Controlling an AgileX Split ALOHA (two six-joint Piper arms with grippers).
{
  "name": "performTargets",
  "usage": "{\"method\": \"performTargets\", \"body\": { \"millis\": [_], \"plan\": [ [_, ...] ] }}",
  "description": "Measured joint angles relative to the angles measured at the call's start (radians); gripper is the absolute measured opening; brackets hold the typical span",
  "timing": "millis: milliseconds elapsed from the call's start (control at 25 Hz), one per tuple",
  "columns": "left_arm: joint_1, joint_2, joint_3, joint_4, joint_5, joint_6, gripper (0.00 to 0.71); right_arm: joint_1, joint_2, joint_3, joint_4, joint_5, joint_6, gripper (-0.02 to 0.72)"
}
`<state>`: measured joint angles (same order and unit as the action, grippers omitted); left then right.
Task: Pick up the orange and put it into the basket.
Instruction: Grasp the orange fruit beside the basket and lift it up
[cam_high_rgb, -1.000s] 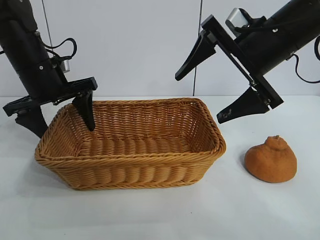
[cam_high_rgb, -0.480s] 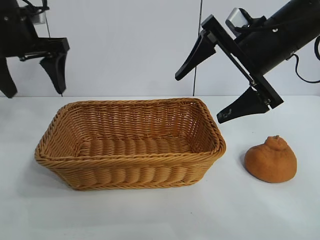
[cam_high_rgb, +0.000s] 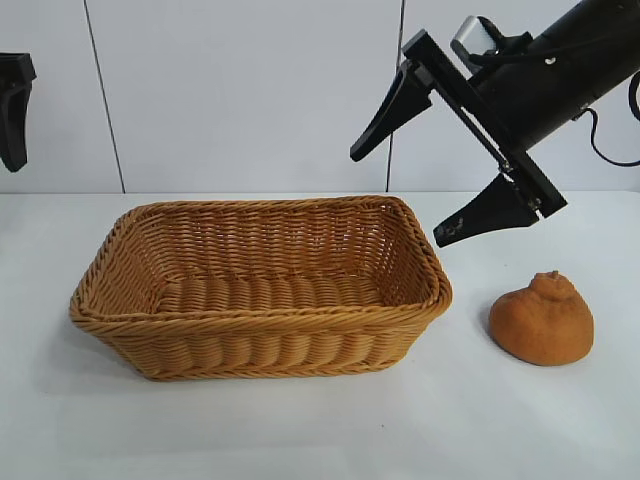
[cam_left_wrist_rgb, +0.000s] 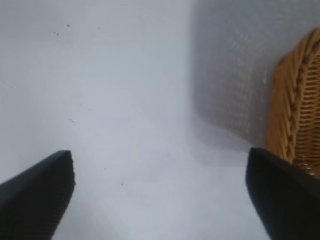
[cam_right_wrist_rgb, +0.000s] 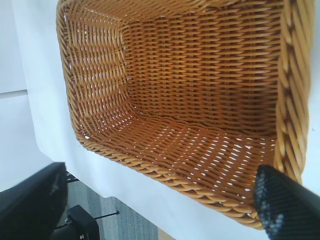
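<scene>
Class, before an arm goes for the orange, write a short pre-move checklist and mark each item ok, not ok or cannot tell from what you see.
1. Orange resting free on the table, right of the basket, nothing touching it: ok.
2. Basket interior empty, ready to receive: ok.
3. Right gripper open wide and empty, raised above the basket's right end: ok.
4. Right gripper positioned over the orange: not ok; it hangs above and to the orange's left.
5. Left gripper open, empty, clear of the basket: ok; it hangs at the far left, beyond the basket's rim.
</scene>
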<state>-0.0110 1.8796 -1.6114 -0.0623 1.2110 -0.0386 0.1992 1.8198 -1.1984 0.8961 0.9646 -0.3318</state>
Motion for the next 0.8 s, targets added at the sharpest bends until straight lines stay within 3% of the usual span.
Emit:
{"method": "performTargets", "body": {
  "millis": [320, 800],
  "plan": [
    [-0.052, -0.18, 0.168, -0.011, 0.0, 0.039, 0.663, 0.0, 0.0, 0.0, -0.001, 0.001, 0.0, 0.694],
    [-0.055, -0.758, 0.689, 0.009, 0.003, 0.074, 0.663, 0.0, 0.0, 0.0, -0.001, 0.004, 0.0, 0.694]
  ]
}}
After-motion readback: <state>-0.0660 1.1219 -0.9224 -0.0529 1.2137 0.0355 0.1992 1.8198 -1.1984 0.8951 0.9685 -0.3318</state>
